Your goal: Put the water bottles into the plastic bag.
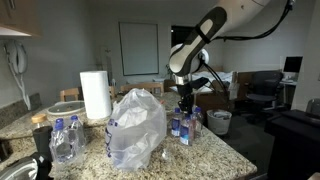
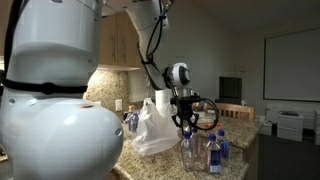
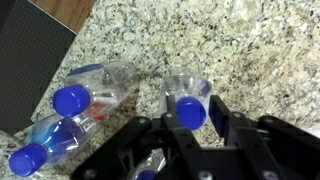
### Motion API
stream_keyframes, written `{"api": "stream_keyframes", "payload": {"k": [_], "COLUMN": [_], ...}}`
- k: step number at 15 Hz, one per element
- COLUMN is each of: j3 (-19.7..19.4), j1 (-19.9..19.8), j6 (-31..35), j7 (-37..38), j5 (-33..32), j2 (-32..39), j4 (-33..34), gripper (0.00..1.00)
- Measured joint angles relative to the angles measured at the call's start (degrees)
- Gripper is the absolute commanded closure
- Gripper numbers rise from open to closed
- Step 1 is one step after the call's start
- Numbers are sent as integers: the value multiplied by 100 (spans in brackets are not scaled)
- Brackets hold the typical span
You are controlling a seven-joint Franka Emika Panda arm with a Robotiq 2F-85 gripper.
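1. The gripper [image 1: 186, 103] hangs over the granite counter [image 3: 250, 50] and points straight down, above a small group of water bottles [image 2: 212, 152].
2. In the wrist view its 2 fingers [image 3: 225, 125] stand on either side of the blue cap of 1 upright bottle [image 3: 190, 112]. The jaws are partly apart, and I cannot tell if they press the bottle or only surround it.
3. To one side of the gripper, 2 upright bottles [image 3: 85, 95] rest close together on the counter, near the fingers.
4. The plastic bag [image 1: 135, 125] stands on the counter near the gripper but apart from it, with its crinkled side next to the bottle group.
5. Beyond the bag, farther from the gripper, a paper towel roll [image 1: 95, 95] stands upright, and more bottles [image 1: 64, 140] stand near it.
6. Past the 2 upright bottles, the dark floor shows beyond the counter's edge.
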Motion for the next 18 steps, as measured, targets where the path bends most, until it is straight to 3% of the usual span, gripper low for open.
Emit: {"api": "stream_keyframes", "payload": {"k": [1,12,18], "j3": [-5,12,155], "j1": [-2,15,50], "j6": [-5,-260,-1482], "j7": [0,-16,-406], "j5": [0,-11,-19], "j2": [10,-50,-1068], "j4": [11,163,228], "gripper": [87,86,86]}}
